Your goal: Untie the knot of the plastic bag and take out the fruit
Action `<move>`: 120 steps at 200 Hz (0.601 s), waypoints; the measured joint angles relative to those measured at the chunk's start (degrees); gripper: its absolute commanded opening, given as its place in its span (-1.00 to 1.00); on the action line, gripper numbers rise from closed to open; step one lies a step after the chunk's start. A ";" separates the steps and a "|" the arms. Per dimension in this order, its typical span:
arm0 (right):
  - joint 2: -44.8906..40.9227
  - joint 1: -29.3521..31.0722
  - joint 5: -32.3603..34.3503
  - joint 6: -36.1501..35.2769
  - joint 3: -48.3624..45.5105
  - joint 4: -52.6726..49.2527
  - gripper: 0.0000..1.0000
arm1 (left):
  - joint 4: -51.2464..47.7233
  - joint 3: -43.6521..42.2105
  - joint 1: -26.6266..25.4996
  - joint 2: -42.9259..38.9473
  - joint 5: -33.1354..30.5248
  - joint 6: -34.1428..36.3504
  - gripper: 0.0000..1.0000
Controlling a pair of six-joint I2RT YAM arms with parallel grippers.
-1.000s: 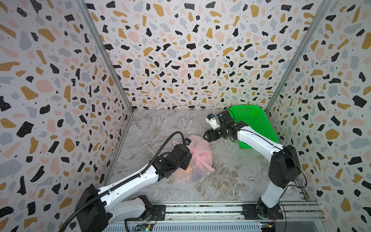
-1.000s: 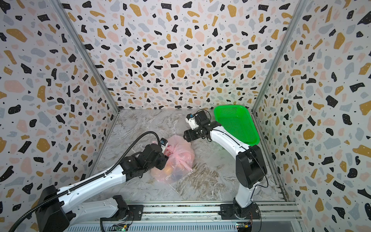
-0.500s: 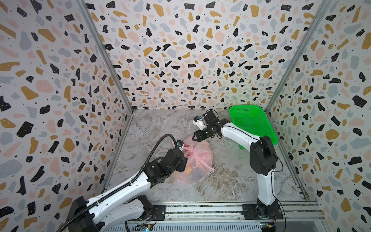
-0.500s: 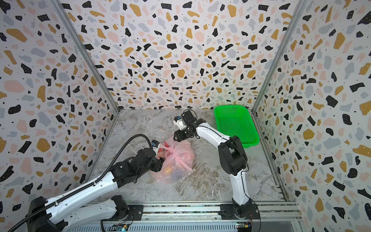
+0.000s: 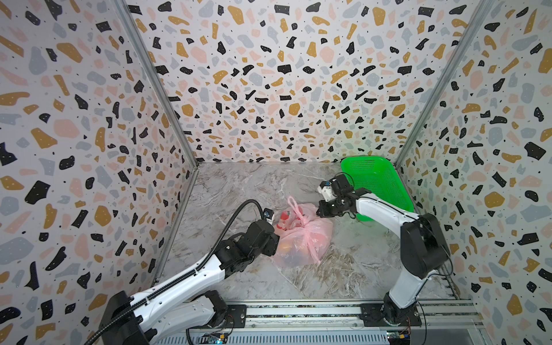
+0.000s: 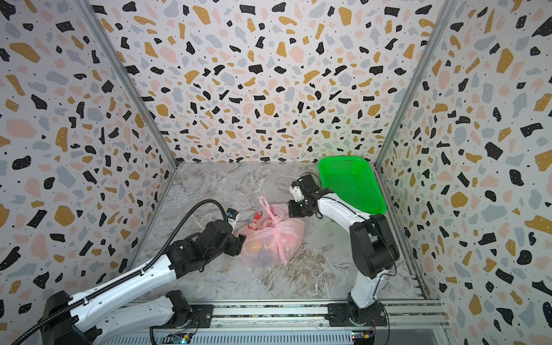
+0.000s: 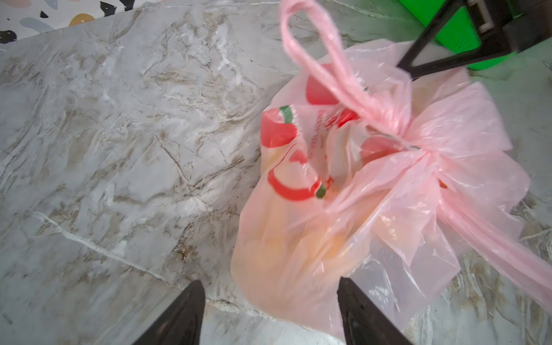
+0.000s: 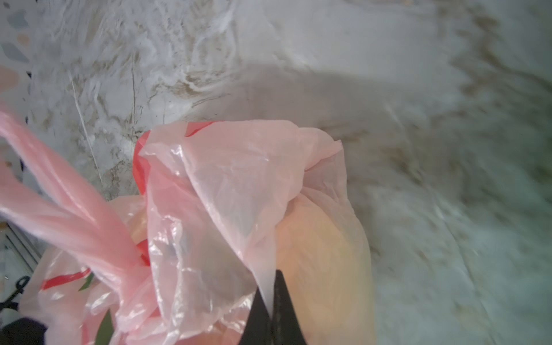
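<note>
The pale pink plastic bag [image 5: 301, 242] [image 6: 273, 243] lies mid-floor, tied, with red prints. Its knot [image 5: 303, 222] [image 6: 276, 221] [image 7: 400, 128] sits on top; one loop handle stands up and another trails down the front. Orange and yellow fruit [image 5: 286, 246] [image 8: 322, 254] shows dimly through the film. My left gripper [image 5: 276, 242] [image 7: 270, 282] is open at the bag's left side, its jaws on either side of the bag's edge with nothing pinched. My right gripper [image 5: 320, 210] [image 8: 273, 279] is shut on a thin fold of the bag [image 8: 227, 194] at its far right corner.
A bright green mesh basket [image 5: 376, 182] [image 6: 349, 182] stands at the back right, just behind the right arm. Patterned walls close in the marble floor [image 5: 239, 185] on three sides. A metal rail [image 5: 298, 313] runs along the front.
The right gripper came down to the bag's far right corner and closed on a fold of plastic. The left gripper's jaws spread wider beside the bag.
</note>
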 measured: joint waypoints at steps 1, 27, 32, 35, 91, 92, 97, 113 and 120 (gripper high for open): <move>-0.46 -0.13 0.04 0.15 -0.33 -0.02 -1.00 | 0.07 0.00 0.00 0.11 0.11 0.07 0.46; -11.21 -0.44 0.04 5.31 -10.80 1.60 -1.00 | 1.20 0.11 -0.02 1.27 3.17 2.14 0.52; -12.52 -0.20 -0.39 6.14 -12.20 1.84 -1.00 | 1.57 0.24 -0.07 1.60 4.02 2.80 0.53; -13.14 -0.11 -0.57 6.58 -12.94 1.90 -1.00 | 1.68 0.33 -0.07 1.75 4.28 2.99 0.54; -15.78 0.98 -0.35 8.28 -15.87 -0.39 0.15 | 5.03 6.56 -1.22 7.80 11.34 12.66 0.76; -15.80 0.98 -0.22 8.28 -15.78 -0.55 0.16 | 5.09 6.64 -1.22 7.91 11.54 12.94 0.76; -16.04 0.98 0.50 7.74 -15.15 -1.44 0.19 | 5.38 6.91 -1.25 8.22 11.87 13.84 0.76; -16.87 0.87 3.19 5.40 -11.04 -5.25 0.26 | 6.40 6.99 -1.29 8.76 13.18 16.65 0.75; -17.27 0.79 4.11 4.13 -8.87 -6.51 0.27 | 6.64 6.99 -1.29 9.01 13.68 17.77 0.74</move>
